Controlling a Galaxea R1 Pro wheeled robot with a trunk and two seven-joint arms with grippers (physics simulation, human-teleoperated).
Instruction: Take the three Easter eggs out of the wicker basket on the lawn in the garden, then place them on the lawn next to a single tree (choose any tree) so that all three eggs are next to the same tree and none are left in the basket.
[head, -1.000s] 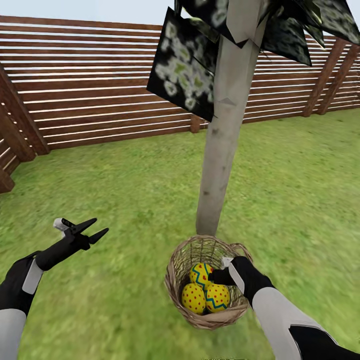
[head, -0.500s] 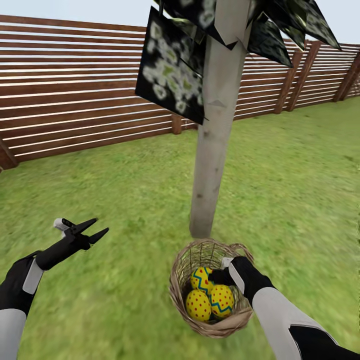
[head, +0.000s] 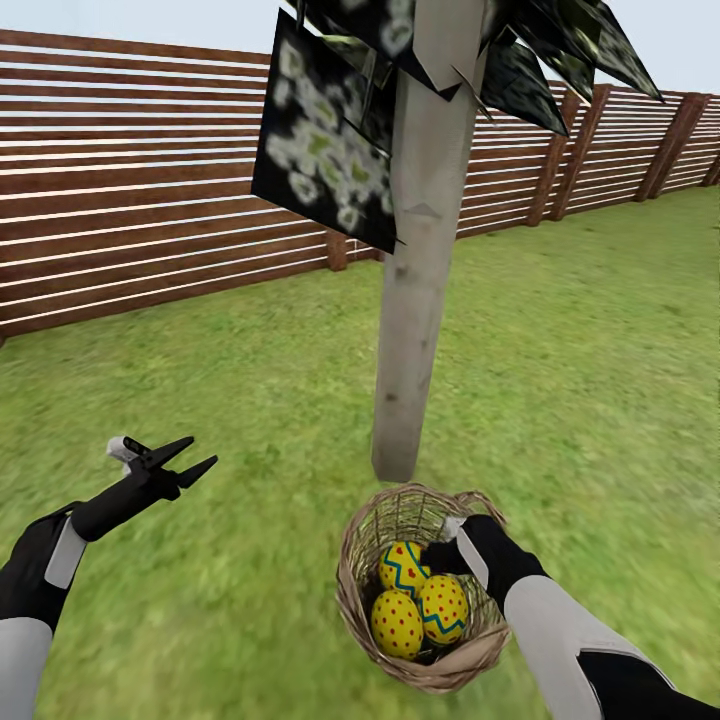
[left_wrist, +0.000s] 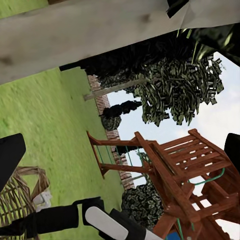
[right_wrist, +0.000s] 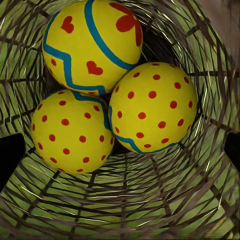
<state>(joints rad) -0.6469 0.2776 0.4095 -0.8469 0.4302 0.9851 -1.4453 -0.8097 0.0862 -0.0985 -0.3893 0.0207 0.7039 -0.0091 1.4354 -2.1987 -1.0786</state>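
The wicker basket (head: 347, 572) sits on the lawn (head: 230, 380) just in front of the tree (head: 415, 300), whose pale trunk carries dark, white-flecked foliage. Three yellow Easter eggs (head: 402, 565) (head: 397, 622) (head: 443, 608) with blue zigzags and red dots lie together inside it. My right gripper (head: 432, 555) is inside the basket mouth, just above the eggs. In the right wrist view its dark fingers (right_wrist: 10, 155) stand wide apart, with the eggs (right_wrist: 90, 45) (right_wrist: 152, 107) (right_wrist: 70, 132) ahead against the woven wall (right_wrist: 125, 205). My left gripper (head: 200, 452) hangs open over the grass to the left, holding nothing.
A brown slat fence (head: 150, 200) closes the garden behind the tree. The left wrist view shows the tree's trunk (left_wrist: 100, 30), a red-brown playset (left_wrist: 175, 165), another tree (left_wrist: 180, 90) and my right arm (left_wrist: 110, 225) at the basket (left_wrist: 17, 200). Open grass lies left and right of the trunk.
The camera has swung right, so fence and tree slid left in view. The basket now sits a little lower against my right gripper. Both arms keep their pose.
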